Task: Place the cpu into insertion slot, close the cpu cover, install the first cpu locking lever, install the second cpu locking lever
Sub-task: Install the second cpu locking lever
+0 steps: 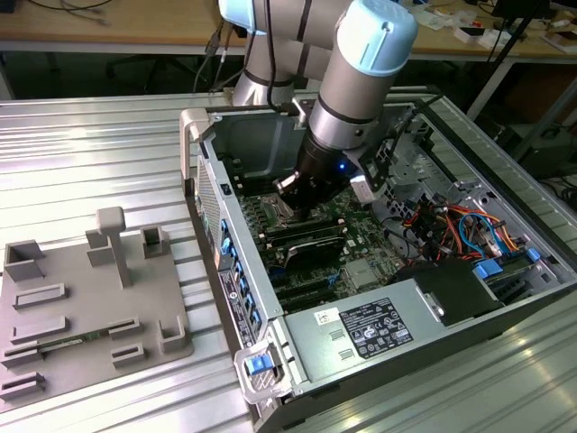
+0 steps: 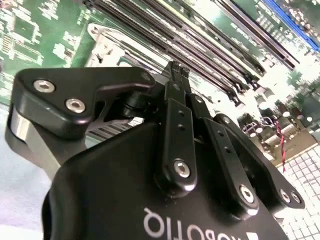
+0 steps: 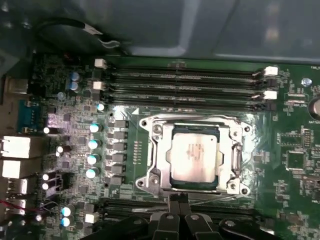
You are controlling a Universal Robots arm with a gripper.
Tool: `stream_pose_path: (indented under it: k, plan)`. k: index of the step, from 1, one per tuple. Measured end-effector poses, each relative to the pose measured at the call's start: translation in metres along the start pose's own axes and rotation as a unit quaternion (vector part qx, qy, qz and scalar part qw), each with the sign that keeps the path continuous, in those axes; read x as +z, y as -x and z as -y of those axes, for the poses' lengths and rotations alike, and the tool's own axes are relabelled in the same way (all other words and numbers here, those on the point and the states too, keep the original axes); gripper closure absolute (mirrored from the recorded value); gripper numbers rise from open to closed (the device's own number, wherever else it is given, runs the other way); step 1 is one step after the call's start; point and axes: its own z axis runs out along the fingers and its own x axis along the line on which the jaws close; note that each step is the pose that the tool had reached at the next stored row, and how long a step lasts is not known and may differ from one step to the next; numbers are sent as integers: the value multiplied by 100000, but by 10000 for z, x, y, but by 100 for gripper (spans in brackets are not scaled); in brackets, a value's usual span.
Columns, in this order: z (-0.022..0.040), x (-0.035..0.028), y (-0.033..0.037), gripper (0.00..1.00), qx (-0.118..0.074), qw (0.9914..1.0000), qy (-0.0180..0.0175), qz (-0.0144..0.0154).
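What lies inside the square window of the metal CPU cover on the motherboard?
In the first wrist view, the cpu shows its silver-grey top through the cpu cover. The insertion slot beneath it is hidden.

Closed fingers just beside the cpu cover, memory slots beyond it, further slots flanking the fingers, open board over the cover

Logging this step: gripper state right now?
Gripper: fingers shut together, holding nothing, tips at the edge of the cpu cover, which lies closed over the cpu.
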Motion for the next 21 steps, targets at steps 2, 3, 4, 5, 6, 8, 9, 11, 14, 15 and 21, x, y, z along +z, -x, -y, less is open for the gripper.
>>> stream_pose_path:
  k: [2, 3, 4, 5, 6, 8, 9, 11, 14, 15, 21]
  plan:
    - [-5, 14, -82, 89, 2, 100000, 5, 30]
    - [-6, 20, -113, 89, 1, 100000, 0, 31]
    - [-7, 25, -135, 89, 3, 100000, -1, 36]
    - [-8, 30, -152, 89, 8, 100000, 1, 35]
    - [-9, 35, -172, 89, 7, 100000, 0, 34]
    - [-11, 42, -203, 89, 9, 100000, 4, 31]
    - [-11, 44, -210, 89, 4, 100000, 4, 31]
    - [-11, 49, -221, 89, 5, 100000, -4, 29]
    - [-11, 66, -229, 89, -1, 100000, 1, 33]
    - [-11, 69, -229, 89, -2, 100000, -4, 29]
    - [-11, 94, -229, 89, 3, 100000, 2, 38]
